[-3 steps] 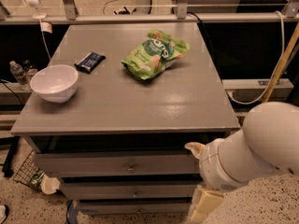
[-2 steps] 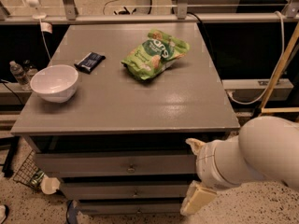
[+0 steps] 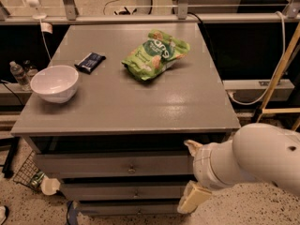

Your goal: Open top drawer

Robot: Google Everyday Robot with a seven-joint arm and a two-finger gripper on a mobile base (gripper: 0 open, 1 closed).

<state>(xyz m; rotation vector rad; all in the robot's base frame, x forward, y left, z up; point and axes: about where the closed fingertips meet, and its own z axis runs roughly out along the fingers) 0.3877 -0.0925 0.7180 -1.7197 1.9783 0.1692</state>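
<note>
The top drawer (image 3: 93, 164) is the widest grey front just under the tabletop, with a small metal knob (image 3: 131, 169) at its centre, and it sits shut. Two slimmer grey fronts lie below it. My gripper (image 3: 191, 172) is at the drawer unit's right front, level with the top drawer and to the right of the knob. Its two pale fingers (image 3: 192, 198) stand wide apart, one above and one below, holding nothing. The big white arm fills the lower right and hides the right ends of the drawer fronts.
On the grey tabletop (image 3: 187, 102) are a white bowl (image 3: 54, 82), a dark snack bar (image 3: 90, 62) and a green chip bag (image 3: 154, 54). Water bottles (image 3: 18, 73) and a wire basket (image 3: 26, 172) are at the left. A wooden pole (image 3: 280, 69) leans at the right.
My arm and gripper have shifted left, closer to the middle of the drawer fronts. The drawer has not moved.
</note>
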